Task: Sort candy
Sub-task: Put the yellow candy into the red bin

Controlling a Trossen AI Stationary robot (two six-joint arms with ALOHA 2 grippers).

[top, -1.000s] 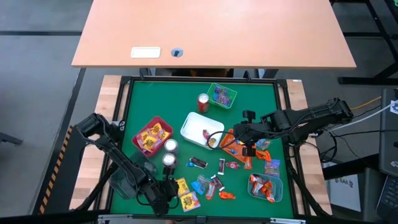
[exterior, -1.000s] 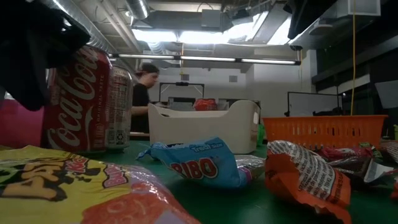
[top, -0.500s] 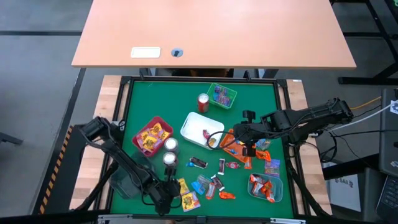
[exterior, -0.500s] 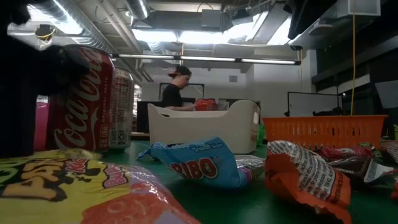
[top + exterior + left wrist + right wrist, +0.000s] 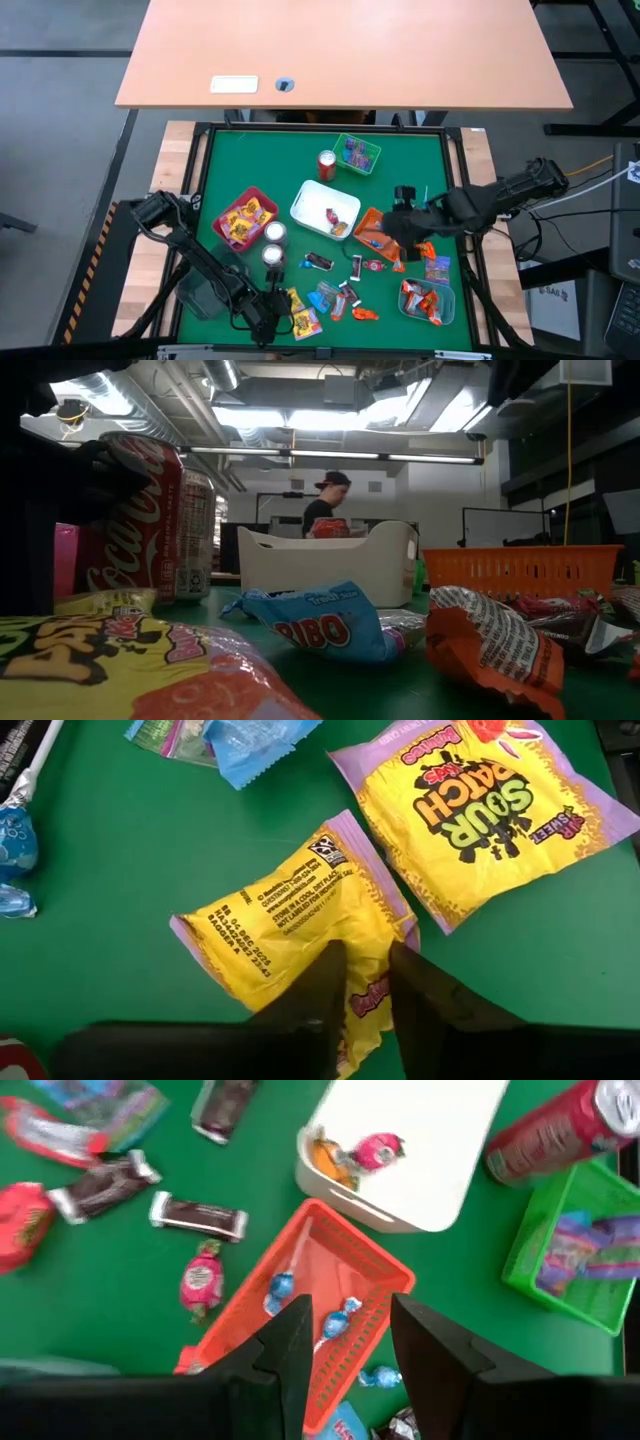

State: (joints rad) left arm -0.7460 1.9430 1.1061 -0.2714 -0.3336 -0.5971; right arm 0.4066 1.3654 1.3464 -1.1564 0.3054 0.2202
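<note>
**Yellow packet pinched at the near edge**

Yellow and crinkled, the small candy packet [image 5: 300,915] lies printed-back up on the green mat [image 5: 120,850], with a lilac border at its ends. My left claw [image 5: 358,982] has its two fingers closed in on the packet's lower end, the wrapper bunched between them. A second, larger yellow packet [image 5: 490,810] lies face up just beside it, at about 2 o'clock from it in my wrist view. Seen from above, both sit at 6 o'clock on the mat, near the front edge.

My right claw [image 5: 345,1342] hangs over the orange basket [image 5: 325,1265] at about 3 o'clock on the mat, fingers apart, holding nothing. I count three blue-wrapped lollipops [image 5: 335,1320] in or at that basket, two sweets in the white tray [image 5: 400,1140], and three dark bars [image 5: 198,1215] on the mat nearby.

From above I count six trays and three cans [image 5: 272,256].

My own fingers hide the gripped packet's lower edge. At table level, the foreground packets are cut off.
</note>
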